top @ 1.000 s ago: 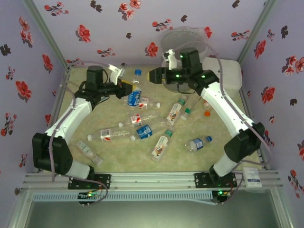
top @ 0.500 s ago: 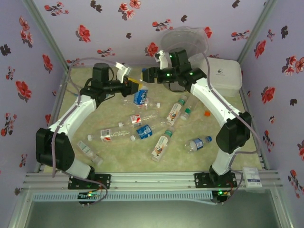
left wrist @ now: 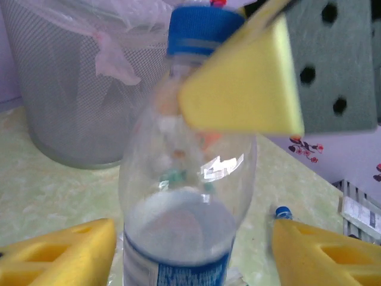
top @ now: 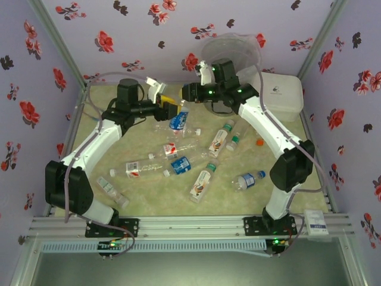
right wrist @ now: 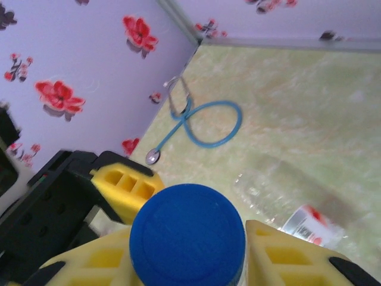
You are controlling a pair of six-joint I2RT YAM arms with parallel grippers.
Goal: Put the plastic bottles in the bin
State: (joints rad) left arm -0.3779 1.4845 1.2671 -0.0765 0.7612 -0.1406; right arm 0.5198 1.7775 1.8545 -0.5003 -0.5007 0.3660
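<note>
- I have two grippers: my left gripper [left wrist: 193,244] and my right gripper [right wrist: 189,256].
- There is one bin [top: 229,50]. It is tall, round and grey, with a clear bag inside.
- I count about eleven bottles [top: 178,156] in all. Some are clear and hard to see, so I may be off by one.
- One bottle [left wrist: 187,196] is up in my grippers. The others lie on the mat [top: 149,196] in front of the bin.
- There is one white box [top: 277,95], just beside the bin on its right.
- There is one blue stethoscope [right wrist: 202,122] on the mat by the flowery wall. I cannot tell how far it is from the bin.
- My right gripper is squeezed tight on the neck of the held bottle. The blue cap [right wrist: 187,238] pokes up between its yellow fingers [right wrist: 113,259].
- My left gripper is wide. Its two yellow fingers [left wrist: 65,250] stand apart, one on each side of the bottle's blue label, and do not seem to touch it.
- The held bottle stands upright, cap on top.
- It is near the bin, in front of it and a bit to its left, not over it and not touching it.
</note>
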